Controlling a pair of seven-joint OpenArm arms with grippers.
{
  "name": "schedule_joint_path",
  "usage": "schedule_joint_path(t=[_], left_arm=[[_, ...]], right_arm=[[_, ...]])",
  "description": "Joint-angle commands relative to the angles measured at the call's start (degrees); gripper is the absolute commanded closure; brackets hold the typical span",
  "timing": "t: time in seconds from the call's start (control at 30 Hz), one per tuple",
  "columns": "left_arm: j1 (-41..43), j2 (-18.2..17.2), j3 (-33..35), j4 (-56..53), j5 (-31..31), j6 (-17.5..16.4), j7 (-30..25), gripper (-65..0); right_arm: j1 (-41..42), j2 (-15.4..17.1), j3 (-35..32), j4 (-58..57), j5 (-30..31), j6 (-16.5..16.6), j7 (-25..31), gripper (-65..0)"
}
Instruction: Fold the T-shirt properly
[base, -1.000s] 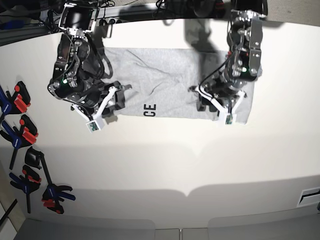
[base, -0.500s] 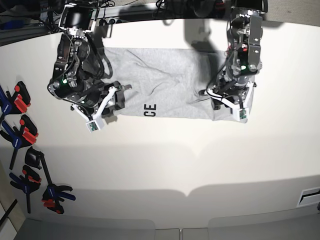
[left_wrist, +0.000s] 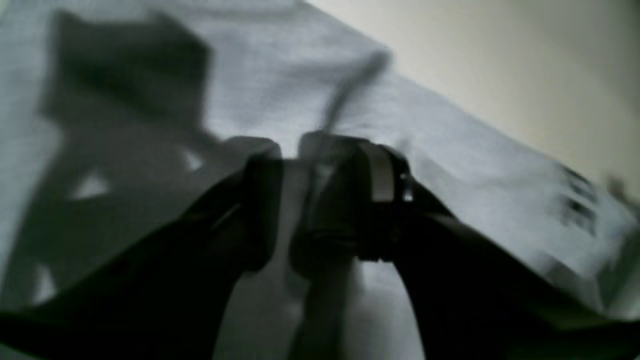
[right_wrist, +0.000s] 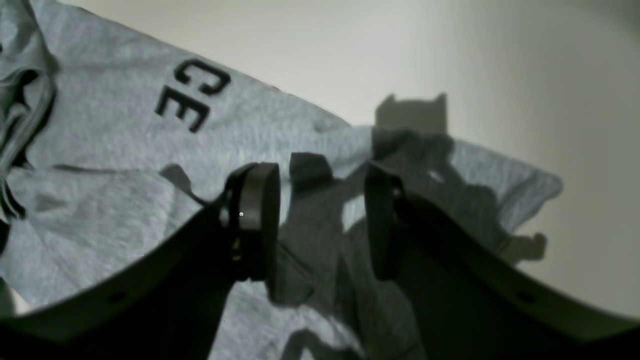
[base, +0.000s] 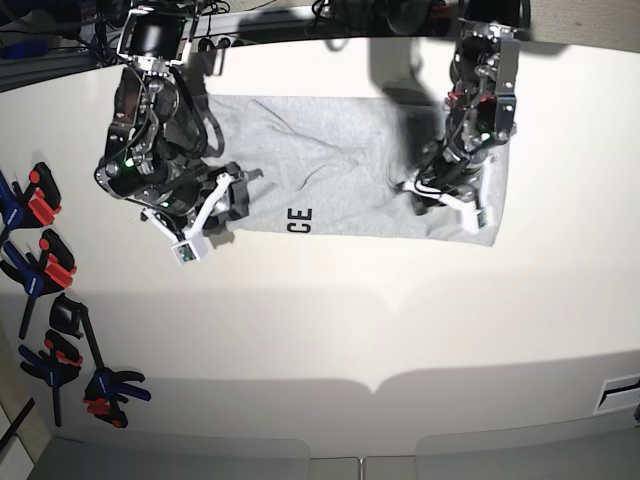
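While the base view hides the jaws, right gripper (right_wrist: 320, 220) gapes over T-shirt (right_wrist: 115, 165), left gripper (left_wrist: 320, 200) blurred, grip unclear.

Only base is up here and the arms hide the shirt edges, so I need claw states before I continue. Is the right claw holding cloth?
Observer: No. The right wrist view shows the right claw open, jaws apart above the T-shirt, with nothing between them.
Operator: Left one?
Observer: The left wrist view is blurred. The left claw is right over grey cloth, but I cannot tell whether it grips.
Operator: What's under the right arm?
Observer: A shirt corner pokes out rumpled onto the table, just past the claw.
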Motion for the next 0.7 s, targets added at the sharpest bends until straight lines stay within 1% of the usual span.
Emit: schedule_joint_path(t=[0.0, 0.07, 0.1, 0.17, 0.27, 0.37, 0.4, 0.43, 0.5, 0.57, 0.63, 0.67], left_arm=[[-2.12, 1.16, 0.17, 1.18, -2.95, -4.00, -1.27, -22.2], [-3.50, 2.51, 0.20, 1.16, -6.78, -10.78, -1.25, -22.2], [-4.02, 3.41, 0.31, 1.14, -7.85, -13.53, -1.25, -22.2], [-5.09, 4.94, 1.31, 0.70, -8.24, -16.44, -1.51, -22.2], [-7.76, 5.62, 3.69, -0.79, -8.17, -16.74, -2.05, -22.2], [-10.25, 5.44, 3.85, -0.59, -7.72, -17.07, -0.13, -22.2], [-11.21, 5.29, 3.87, -0.59, -7.54, -17.66, 1.11, -22.2], [-12.11, 5.16, 3.87, -0.59, -7.56, -18.32, 2.32, -22.2], [-13.60, 5.18, 3.87, -0.59, -7.65, -20.13, 4.20, -22.2], [-14.38, 5.18, 3.87, -0.59, -7.78, -21.68, 4.63, -22.2], [-14.60, 5.20, 3.87, -0.59, -7.80, -21.90, 4.59, -22.2], [-14.58, 5.18, 3.87, -0.59, -7.80, -21.90, 4.59, -22.2]], right_arm=[[1.07, 0.46, 0.22, 1.07, 0.63, 0.61, 1.18, -26.1], [1.07, 0.46, 0.22, 1.07, 0.61, 0.61, 1.18, -26.1], [1.07, 0.48, 0.22, 1.07, 0.63, 0.61, 1.16, -26.1], [1.07, 0.48, 0.22, 1.07, 0.61, 0.61, 1.18, -26.1], [1.07, 0.46, 0.22, 1.07, 0.59, 0.61, 0.81, -26.1], [1.07, 0.55, 0.26, 1.07, 0.37, 0.59, -2.54, -26.8], [1.03, 0.79, 0.26, 1.05, 0.39, 0.59, -3.45, -28.9], [0.90, 1.05, 0.28, 1.05, 0.42, 0.48, -3.23, -31.9], [1.01, 1.53, 0.33, 1.05, 0.42, 0.24, -1.53, -39.2], [1.36, 1.64, 0.33, 1.05, 0.28, -0.13, -0.24, -45.4], [1.95, 1.60, 0.37, 1.05, -0.35, -1.62, -0.20, -46.4], [2.21, 1.62, 0.63, 1.07, -1.22, -3.41, -0.74, -46.4]])
